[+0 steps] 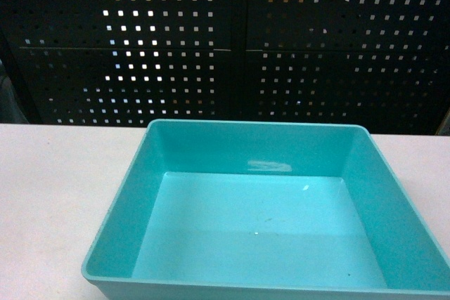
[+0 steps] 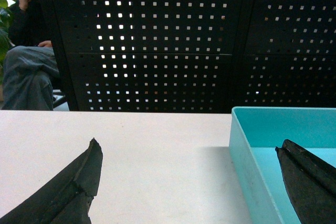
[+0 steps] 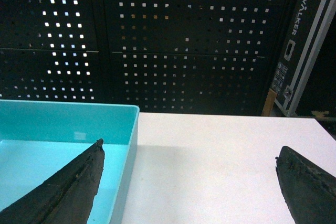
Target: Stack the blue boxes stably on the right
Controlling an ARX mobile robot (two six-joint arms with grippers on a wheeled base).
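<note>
One of the blue boxes, a light turquoise tub [image 1: 119, 224], sits empty on the white table, filling the lower middle of the head view. Neither gripper shows in that view. My left gripper [image 2: 186, 145] is open and held level in the air, short of the tub. My right gripper [image 3: 189, 149] is open too, held level in the air, short of the tub. Nothing is held.
The white table [image 1: 49, 194] runs left and right of the tub. A black perforated panel [image 1: 232, 40] stands behind it. A seated person [image 2: 26, 74] is at the far left, and a black flight case [image 3: 310, 40] leans at the far right.
</note>
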